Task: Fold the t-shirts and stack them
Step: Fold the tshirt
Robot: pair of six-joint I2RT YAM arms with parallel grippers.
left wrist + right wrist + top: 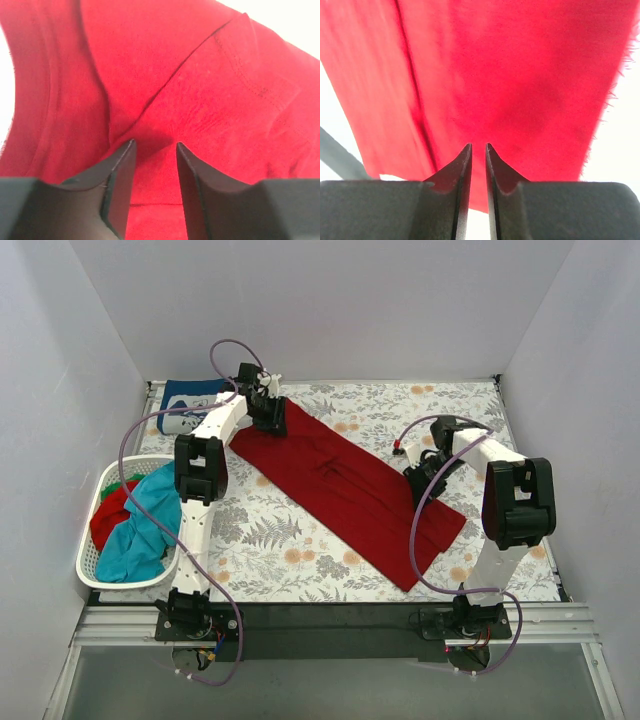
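Note:
A dark red t-shirt (340, 485) lies folded into a long strip, running diagonally from back left to front right across the floral table cloth. My left gripper (268, 412) stands on its back-left end. Its fingers are apart with flat red cloth (210, 90) showing between them, and creases run toward the tips (155, 144). My right gripper (420, 480) is on the strip's right edge. Its jaws (478, 145) are drawn to a narrow slit over the edge of the red cloth (520, 75). A navy t-shirt (188, 405) with white print lies folded at the back left.
A white laundry basket (120, 585) stands at the left edge, holding a teal t-shirt (140, 530), a red one (108, 520) and a bit of green (128, 480). White walls close in the table on three sides. Purple cables loop off both arms.

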